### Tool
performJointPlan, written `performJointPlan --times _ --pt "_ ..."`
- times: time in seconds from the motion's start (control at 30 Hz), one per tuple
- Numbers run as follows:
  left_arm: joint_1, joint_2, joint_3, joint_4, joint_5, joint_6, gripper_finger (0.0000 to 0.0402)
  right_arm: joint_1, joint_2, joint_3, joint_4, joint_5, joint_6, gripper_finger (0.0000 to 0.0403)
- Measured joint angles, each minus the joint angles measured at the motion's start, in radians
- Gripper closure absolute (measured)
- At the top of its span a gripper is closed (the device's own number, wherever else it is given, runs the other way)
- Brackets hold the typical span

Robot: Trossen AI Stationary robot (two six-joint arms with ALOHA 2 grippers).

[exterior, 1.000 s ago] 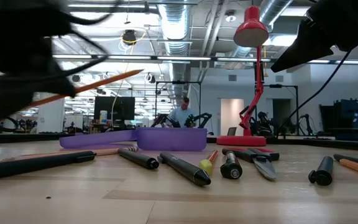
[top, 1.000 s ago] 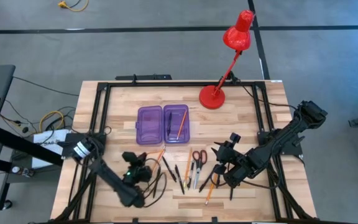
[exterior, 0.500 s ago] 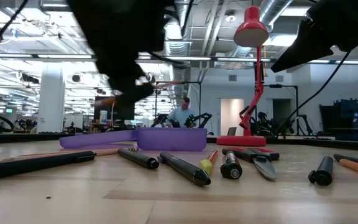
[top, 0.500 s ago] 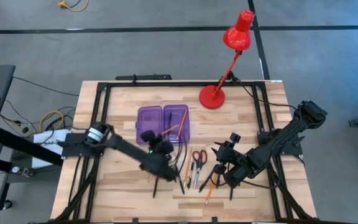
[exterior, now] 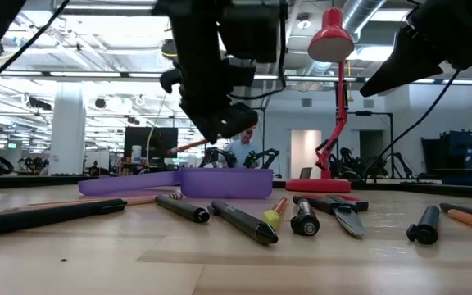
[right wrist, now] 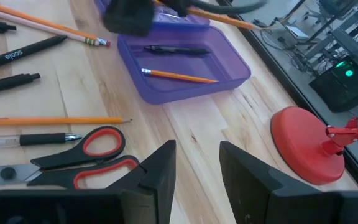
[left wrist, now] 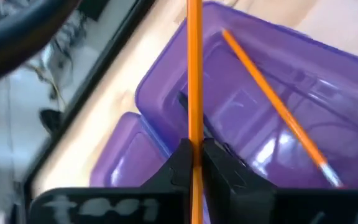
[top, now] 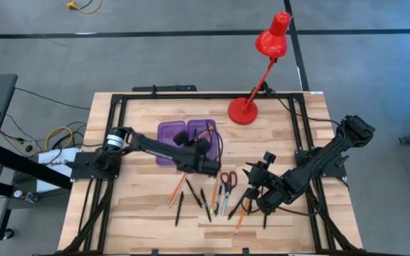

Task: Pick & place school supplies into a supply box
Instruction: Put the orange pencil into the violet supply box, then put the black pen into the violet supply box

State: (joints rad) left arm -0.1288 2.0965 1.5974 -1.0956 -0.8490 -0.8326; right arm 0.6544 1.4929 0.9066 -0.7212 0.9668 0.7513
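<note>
The left hand [left wrist: 194, 163] is pinched tight on an orange pencil [left wrist: 194, 74], nipping it well in from the ends so the long shaft sticks out on both sides of the fingers over the purple supply box [top: 188, 141], which lies open on the worktop [top: 141, 206] with both halves flat. One half already has a pencil [right wrist: 179, 76] and a black pen [right wrist: 178, 50] lying in it. I'd judge the pencil light, stiff and a bit slick, the sort of thing that swings or pivots in a narrow pinch, so a hold near its middle would steady it; lowered tilted, it could catch on the box's rim. The right hand [right wrist: 194, 163] waits well apart on the far side of the scattered supplies, its fingers spread and holding nothing. Between the arms lie the red-handled scissors [top: 225, 180], several dark pens [top: 205, 199] and more orange pencils [top: 178, 186], all flat on the bare wood, low and thin to get fingers under. The worktop is pale, smooth planking inside a black frame, with a red desk lamp [top: 260, 64] standing behind the box. Beyond, it's an open workshop with ceiling lights and a person [exterior: 242, 150] sitting far back.
</note>
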Motion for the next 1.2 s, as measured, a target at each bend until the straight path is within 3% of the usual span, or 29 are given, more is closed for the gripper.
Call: performJointPlan --times 0.3,0.8,1.2 --pt "0.057 0.0 -0.01 0.178 0.08 0.049 0.0401 0.0 0.0 0.0 0.0 0.0 0.0 0.0284" --pt "0.094 0.0 -0.01 0.178 0.128 -0.016 0.04 0.0 0.0 0.0 0.004 -0.001 0.008 0.0284" --pt "0.093 0.0 -0.01 0.178 0.137 -0.017 0.0328 0.0 0.0 0.0 0.003 -0.001 0.009 0.0284"
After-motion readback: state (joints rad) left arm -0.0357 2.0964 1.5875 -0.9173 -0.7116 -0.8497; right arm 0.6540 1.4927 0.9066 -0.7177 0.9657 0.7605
